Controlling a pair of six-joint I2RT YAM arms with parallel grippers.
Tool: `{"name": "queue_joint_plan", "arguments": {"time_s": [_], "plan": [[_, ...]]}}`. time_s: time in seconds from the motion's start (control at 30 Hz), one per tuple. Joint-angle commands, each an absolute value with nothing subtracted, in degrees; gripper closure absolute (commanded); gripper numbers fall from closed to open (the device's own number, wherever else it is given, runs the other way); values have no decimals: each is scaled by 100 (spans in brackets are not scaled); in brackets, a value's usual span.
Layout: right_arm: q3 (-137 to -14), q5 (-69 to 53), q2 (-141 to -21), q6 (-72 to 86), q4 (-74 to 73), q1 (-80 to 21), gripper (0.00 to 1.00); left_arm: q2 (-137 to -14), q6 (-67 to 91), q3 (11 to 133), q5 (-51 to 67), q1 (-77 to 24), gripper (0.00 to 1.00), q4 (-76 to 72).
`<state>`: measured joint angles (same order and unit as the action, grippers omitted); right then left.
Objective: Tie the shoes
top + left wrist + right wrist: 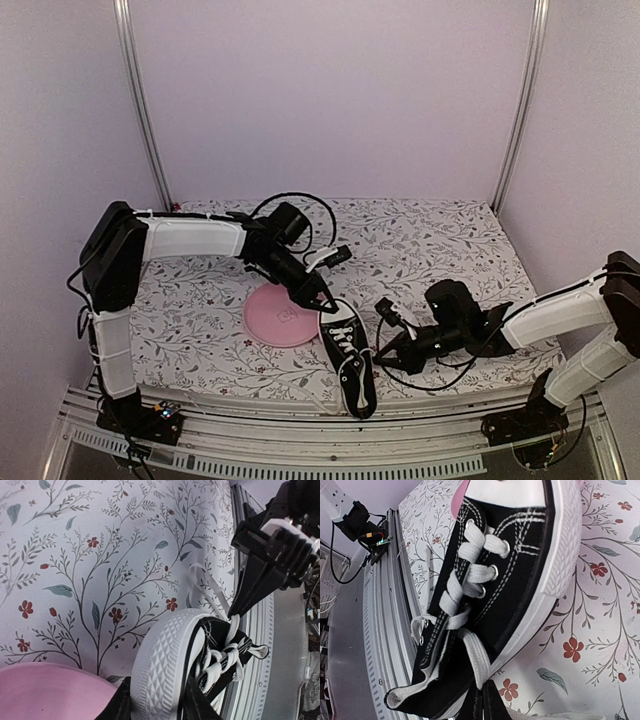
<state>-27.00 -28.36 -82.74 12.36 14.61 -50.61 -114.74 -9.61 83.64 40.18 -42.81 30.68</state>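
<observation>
While scanning the top view, finds the black sneaker (350, 365) at lower centre, toe at the pink plate's (272, 322) right rim, heel toward the near rail. Sees the left gripper (320, 300) partly open at the white toe cap (160, 665). Catches the right gripper (481, 702) pinched shut on a white lace (472, 660) at bottom centre of its wrist view.
</observation>
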Motion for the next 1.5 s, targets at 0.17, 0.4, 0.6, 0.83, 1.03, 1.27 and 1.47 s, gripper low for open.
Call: {"name": "queue_joint_plan", "arguments": {"time_s": [0.17, 0.4, 0.6, 0.83, 1.03, 1.27, 1.47], "plan": [[-3042, -2466, -7868, 1705, 1427, -5080, 97, -10619, 48, 7461, 2549, -4041, 33, 1209], [-3299, -2010, -7843, 1975, 1213, -5072, 66, -9221, 1180, 5986, 2208, -4321, 28, 91], [-3418, -804, -7271, 2327, 329, -5056, 32, -8177, 2696, 4406, 1886, -4956, 28, -1261], [-2636, -361, -6370, 2926, -45, -4560, 21, -8208, 4203, 3539, 1714, -5299, 26, -2568], [-2594, -122, -6689, 3353, -362, -4540, 26, -9290, 4430, 4118, 1861, -5519, 26, -2692], [-2820, 152, -7448, 3618, -297, -4839, 33, -9898, 4547, 4474, 1925, -5583, 25, -2602], [-3089, 386, -8079, 3737, -346, -4947, 39, -10032, 4679, 4535, 1807, -5681, 26, -2493]]}}
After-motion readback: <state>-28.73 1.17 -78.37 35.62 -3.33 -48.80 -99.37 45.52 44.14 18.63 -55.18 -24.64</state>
